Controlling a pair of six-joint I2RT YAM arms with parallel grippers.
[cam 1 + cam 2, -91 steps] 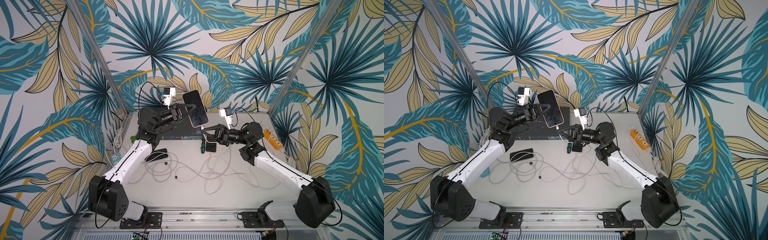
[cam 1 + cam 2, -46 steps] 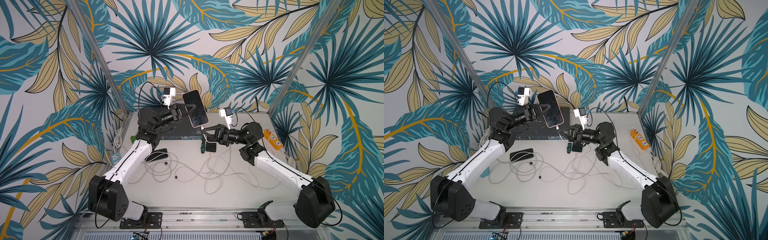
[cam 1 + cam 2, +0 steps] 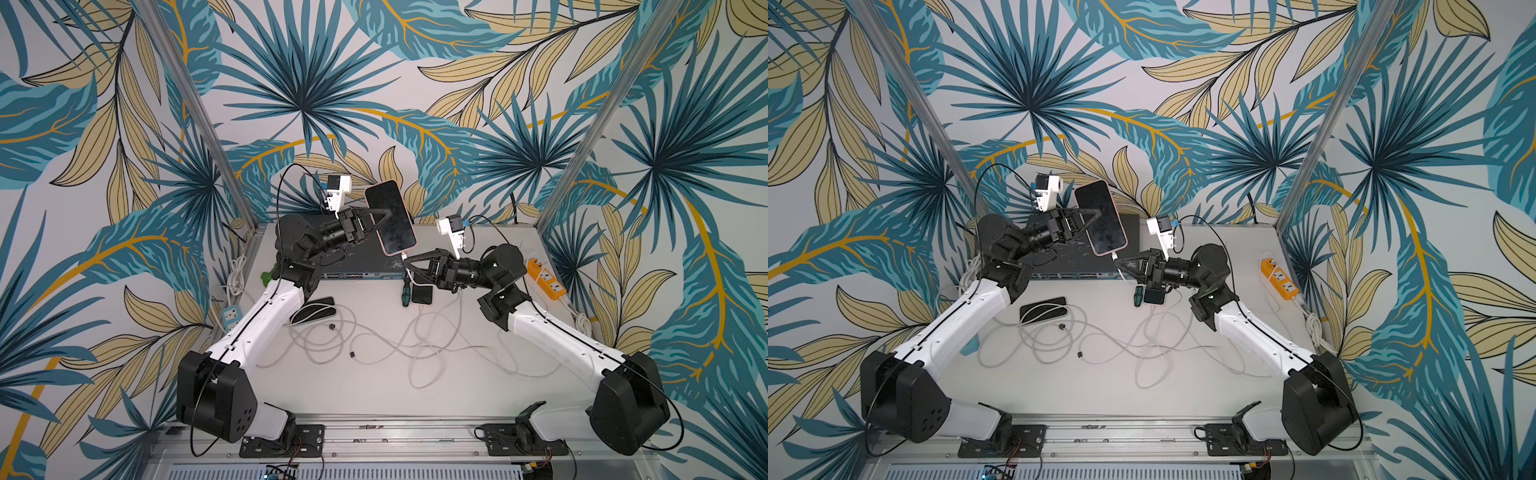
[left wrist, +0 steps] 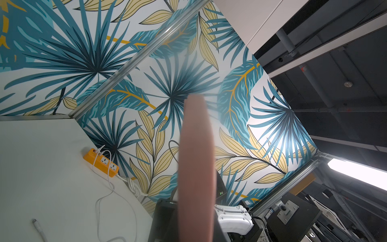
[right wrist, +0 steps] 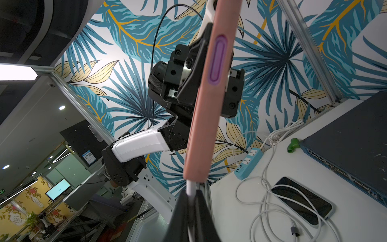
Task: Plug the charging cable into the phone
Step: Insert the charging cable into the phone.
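Phone (image 3: 390, 218) sits upper centre of a top view, clamped in our left jaws; our right jaws pinch the charging cable (image 5: 191, 187) at its bottom edge. Pushing off-axis, we might bend it or lever the phone loose.

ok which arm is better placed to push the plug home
Right. The right gripper is shut on the plug, at the phone lower end and in line with it. The left gripper is shut on the phone, holding it in the air, so it can only brace.
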